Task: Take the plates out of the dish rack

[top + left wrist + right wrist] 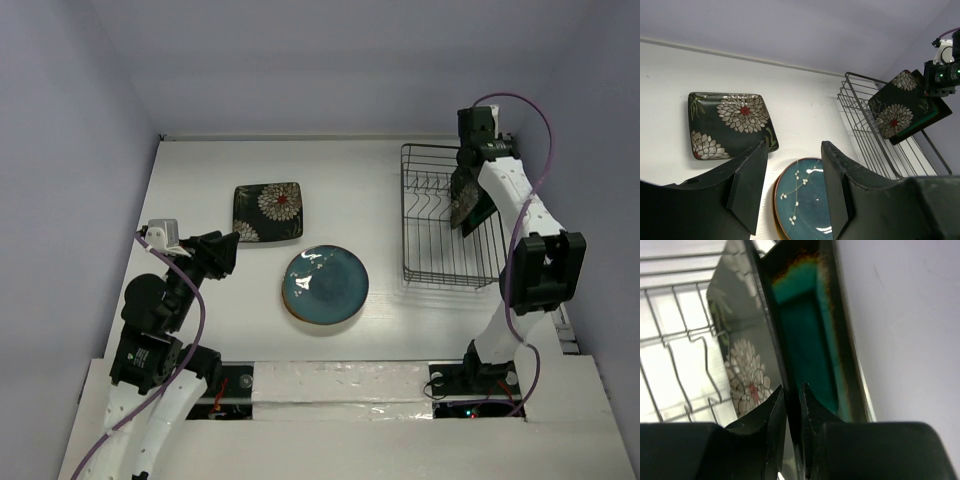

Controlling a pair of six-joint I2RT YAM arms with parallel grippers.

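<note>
The dark wire dish rack [450, 215] stands at the right. My right gripper [468, 185] reaches into it from above and is shut on the top edge of a square black plate with white flowers [747, 375]. That plate stands tilted in the rack [897, 112]. A square teal plate with a dark rim [807, 330] stands right behind it, against my right finger. A second black flowered plate [268, 212] lies flat on the table. A round teal plate [325, 285] lies in front of it, with a brown rim showing under it. My left gripper [225, 252] is open and empty, left of the round plate.
The table's back wall is just behind the rack. The side wall [900, 340] is close to the teal plate. The rack's upright prongs [432, 190] stand left of the held plate. The white table [200, 170] shows bare at the far left.
</note>
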